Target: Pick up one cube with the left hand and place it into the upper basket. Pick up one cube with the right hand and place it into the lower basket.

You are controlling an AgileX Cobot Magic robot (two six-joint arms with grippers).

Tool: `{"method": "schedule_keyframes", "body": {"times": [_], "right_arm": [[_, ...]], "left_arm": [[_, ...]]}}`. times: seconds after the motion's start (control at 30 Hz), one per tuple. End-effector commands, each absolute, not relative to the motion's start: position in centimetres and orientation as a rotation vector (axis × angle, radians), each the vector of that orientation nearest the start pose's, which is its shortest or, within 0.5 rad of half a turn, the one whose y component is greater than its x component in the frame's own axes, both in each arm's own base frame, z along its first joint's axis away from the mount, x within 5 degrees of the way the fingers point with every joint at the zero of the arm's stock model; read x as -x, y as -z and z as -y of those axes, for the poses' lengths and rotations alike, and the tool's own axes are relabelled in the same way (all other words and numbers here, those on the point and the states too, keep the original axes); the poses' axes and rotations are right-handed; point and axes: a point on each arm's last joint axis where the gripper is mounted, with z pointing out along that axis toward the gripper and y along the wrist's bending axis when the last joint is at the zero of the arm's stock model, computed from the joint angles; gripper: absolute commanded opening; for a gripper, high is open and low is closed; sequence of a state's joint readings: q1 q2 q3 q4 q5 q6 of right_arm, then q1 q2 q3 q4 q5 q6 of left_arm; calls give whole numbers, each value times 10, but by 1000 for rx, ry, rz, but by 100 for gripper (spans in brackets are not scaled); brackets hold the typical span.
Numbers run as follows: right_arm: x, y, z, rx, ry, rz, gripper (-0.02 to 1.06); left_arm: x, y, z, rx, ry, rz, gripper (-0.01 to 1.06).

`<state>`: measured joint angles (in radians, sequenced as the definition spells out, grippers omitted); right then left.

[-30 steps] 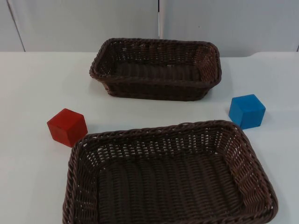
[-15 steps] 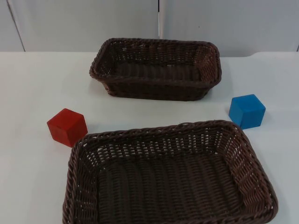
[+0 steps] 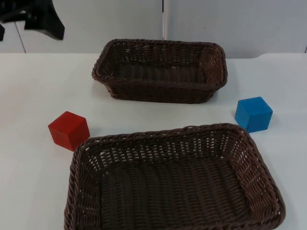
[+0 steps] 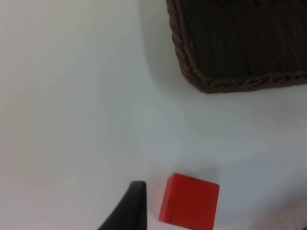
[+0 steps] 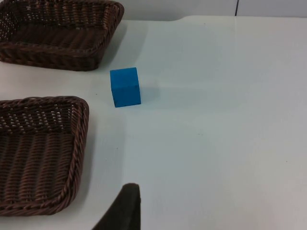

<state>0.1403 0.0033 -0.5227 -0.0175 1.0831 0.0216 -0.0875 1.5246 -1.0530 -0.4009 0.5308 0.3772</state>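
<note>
A red cube (image 3: 69, 130) rests on the white table just off the far left corner of the lower basket (image 3: 163, 133). A blue cube (image 3: 253, 114) sits at that basket's far right corner. The upper basket (image 3: 158, 43) stands behind, near the wall, with nothing in it. My left gripper (image 3: 44, 20) hangs high above the table's far left. In the left wrist view the red cube (image 4: 188, 201) lies close before it, beyond which is a corner of the upper basket (image 4: 211, 84). My right gripper (image 5: 124, 211) waits well short of the blue cube (image 5: 125, 86).
Bare white table lies to the left of the red cube and to the right of the blue cube (image 5: 230, 124). The grey partition wall (image 3: 230, 24) closes the far side behind the upper basket.
The left arm has come into the top view at the upper left. Both cubes and both baskets stay where they were.
</note>
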Motion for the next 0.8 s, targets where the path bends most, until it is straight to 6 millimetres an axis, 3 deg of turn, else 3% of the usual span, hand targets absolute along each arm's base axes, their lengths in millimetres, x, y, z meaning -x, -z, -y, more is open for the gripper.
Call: {"method": "schedule_keyframes", "body": {"times": [0.0,0.27,0.77], "right_arm": [[7,-280,2,125,-69,-2044,105],[7,-280,3,127,-67,-2044,105],[7,-280,3,129,-65,-2043,105]], "left_arm": [[-327,-257,49,-200,288,-2443,105],[-341,-216,51,-172,307,-2565,105],[-352,-168,67,-217,303,-2665,105]]}}
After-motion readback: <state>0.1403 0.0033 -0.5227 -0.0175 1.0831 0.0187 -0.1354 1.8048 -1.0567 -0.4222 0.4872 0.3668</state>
